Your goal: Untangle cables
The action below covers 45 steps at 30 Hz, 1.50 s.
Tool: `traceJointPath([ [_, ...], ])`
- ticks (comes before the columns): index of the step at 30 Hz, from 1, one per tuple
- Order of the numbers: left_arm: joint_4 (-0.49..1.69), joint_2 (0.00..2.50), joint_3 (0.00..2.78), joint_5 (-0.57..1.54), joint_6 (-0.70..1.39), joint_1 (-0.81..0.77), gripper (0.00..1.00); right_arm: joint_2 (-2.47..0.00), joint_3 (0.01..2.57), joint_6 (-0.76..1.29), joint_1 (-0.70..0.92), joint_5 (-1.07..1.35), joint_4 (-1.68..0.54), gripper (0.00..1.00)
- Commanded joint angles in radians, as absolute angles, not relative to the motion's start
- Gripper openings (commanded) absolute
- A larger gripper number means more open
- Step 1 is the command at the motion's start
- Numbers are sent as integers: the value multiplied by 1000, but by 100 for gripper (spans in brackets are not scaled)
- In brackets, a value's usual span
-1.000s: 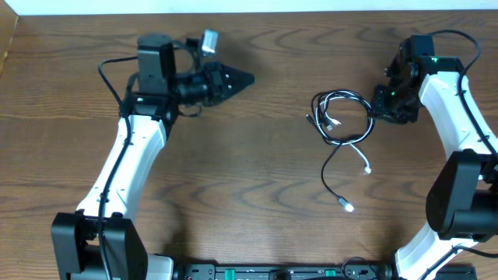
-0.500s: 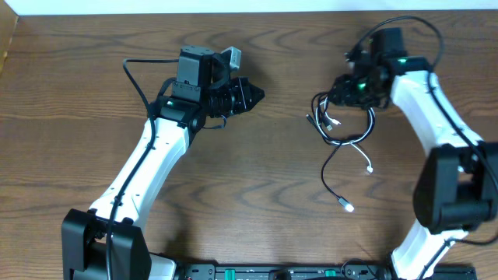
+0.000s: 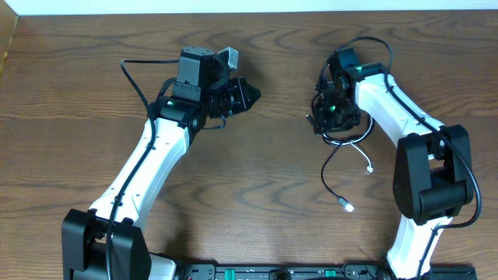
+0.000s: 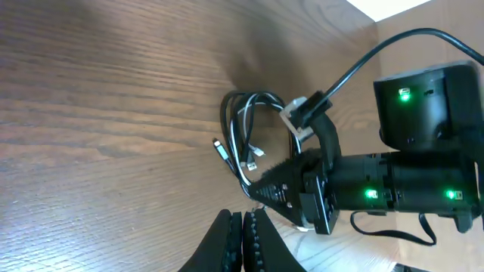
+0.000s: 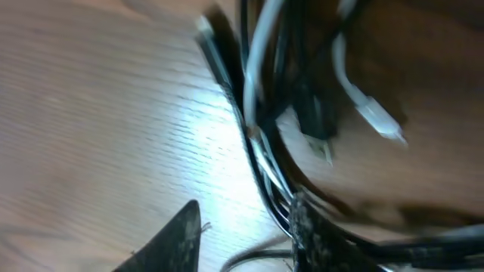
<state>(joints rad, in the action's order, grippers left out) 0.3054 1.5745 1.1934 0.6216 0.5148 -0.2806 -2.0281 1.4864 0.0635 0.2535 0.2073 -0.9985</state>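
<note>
The black cable [image 3: 326, 177] and white cable [image 3: 364, 159] lie in a tangled coil on the table, right of centre, their tails trailing toward the front. My right gripper [image 3: 325, 109] is down over the coil's left side. In the right wrist view it [image 5: 246, 204] is open, bare wood showing between its fingers, and the bundle of black and white strands [image 5: 261, 170] runs against its right finger [image 5: 310, 234]. A white plug [image 5: 374, 113] lies just beyond. My left gripper [image 3: 253, 95] is shut and empty, left of the coil. The left wrist view shows its closed fingertips [image 4: 242, 242] pointing at the coil [image 4: 246, 132].
The right arm's own thick black wire [image 3: 366, 43] loops above its wrist. A silver plug end [image 3: 347, 207] lies nearest the front edge. The wooden table [image 3: 233, 179] stretches between the arms; its back edge [image 3: 249, 11] meets a white wall.
The right arm has swung left from beside the coil to on top of it, and its jaws have narrowed a little. The left arm first shifted right, then held still, shut.
</note>
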Motion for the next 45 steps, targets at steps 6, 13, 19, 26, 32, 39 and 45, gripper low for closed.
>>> traceJointPath([
  [6, 310, 1570, 1214, 609, 495, -281, 8, -2030, 1448, -110, 254, 107, -1021, 32],
  [13, 319, 1570, 1214, 609, 494, -281, 8, -2029, 1407, -251, 254, 182, -1023, 44],
  [19, 329, 1570, 1214, 609, 495, -281, 8, -2030, 1393, -286, 254, 183, -999, 43],
  [26, 333, 1570, 1214, 609, 495, -281, 8, -2030, 1392, -286, 258, 187, -1014, 41],
  [32, 337, 1570, 1214, 609, 495, -281, 8, -2030, 1392, -290, 292, 292, -1037, 39],
  [39, 337, 1570, 1214, 609, 526, -281, 8, -2030, 1392, -278, 336, 337, -1019, 42],
  [45, 337, 1570, 1214, 609, 525, -281, 8, -2029, 1409, -37, 317, 188, -919, 51],
])
